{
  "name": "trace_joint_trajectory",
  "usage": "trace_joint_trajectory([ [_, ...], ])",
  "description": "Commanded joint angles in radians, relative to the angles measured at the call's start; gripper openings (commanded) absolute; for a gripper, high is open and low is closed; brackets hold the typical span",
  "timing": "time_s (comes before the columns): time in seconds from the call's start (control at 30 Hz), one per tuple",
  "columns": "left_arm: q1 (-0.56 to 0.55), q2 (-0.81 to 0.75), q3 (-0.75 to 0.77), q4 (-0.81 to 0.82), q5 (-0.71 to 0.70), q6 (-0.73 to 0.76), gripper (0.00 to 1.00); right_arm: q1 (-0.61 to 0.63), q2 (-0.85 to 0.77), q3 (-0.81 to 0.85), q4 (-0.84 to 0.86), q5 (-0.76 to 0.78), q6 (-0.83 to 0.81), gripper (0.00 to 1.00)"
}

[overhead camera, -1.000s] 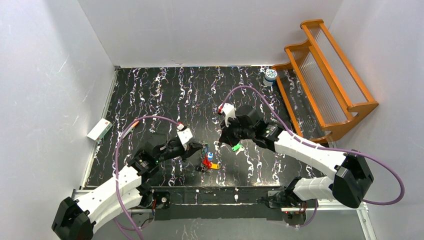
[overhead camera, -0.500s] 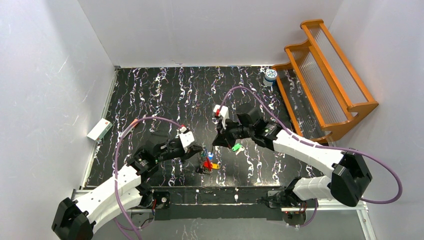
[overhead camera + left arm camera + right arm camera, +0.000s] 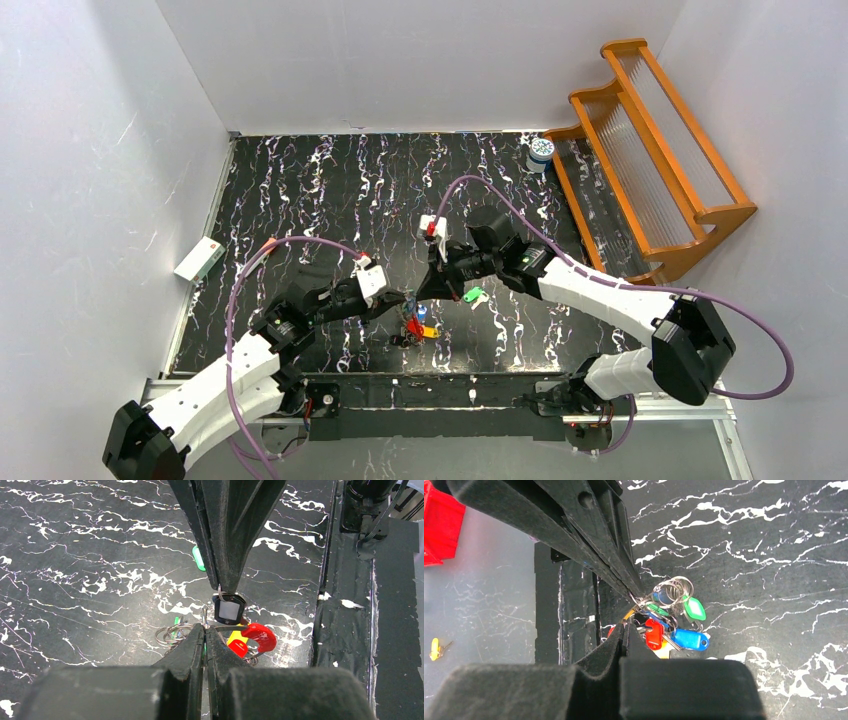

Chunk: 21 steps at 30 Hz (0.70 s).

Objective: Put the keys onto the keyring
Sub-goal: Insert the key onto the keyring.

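The keyring (image 3: 172, 632) is a tangle of thin metal loops just above the table's front edge, with the keys (image 3: 418, 325) strung on it. They carry red (image 3: 654, 632), blue (image 3: 690, 639), green (image 3: 694, 608) and yellow (image 3: 235, 642) plastic heads. My left gripper (image 3: 205, 626) is shut on a wire of the ring from the left. My right gripper (image 3: 625, 627) is shut too, tip to tip with the left, pinching a thin loop just above a dark tag with a white face (image 3: 229, 609). A loose green key (image 3: 474, 295) lies on the table right of the bunch.
The black marbled table (image 3: 330, 190) ends in a metal rail (image 3: 440, 380) close below the bunch. An orange wooden rack (image 3: 650, 160) stands at the right and a white-and-blue jar (image 3: 541, 150) at the back. A white box (image 3: 198, 258) lies off the left edge.
The right gripper has swung left and down to the key bunch, meeting the left gripper's tips. The left gripper has shifted only slightly, staying shut on the ring.
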Motion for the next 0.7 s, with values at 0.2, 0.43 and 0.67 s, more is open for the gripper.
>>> trace_joint_trajectory([
  [0.2,-0.004,-0.005,0.008,0.024,0.026,0.013,0.00,-0.002,0.012,0.017,0.098,-0.070,-0.010,0.01],
  [0.43,-0.004,-0.004,0.008,0.023,0.028,0.014,0.00,-0.002,0.031,0.025,0.097,-0.058,-0.005,0.01],
  [0.67,-0.003,0.004,0.008,0.027,0.032,0.013,0.00,-0.001,0.043,0.034,0.108,-0.037,0.021,0.01],
])
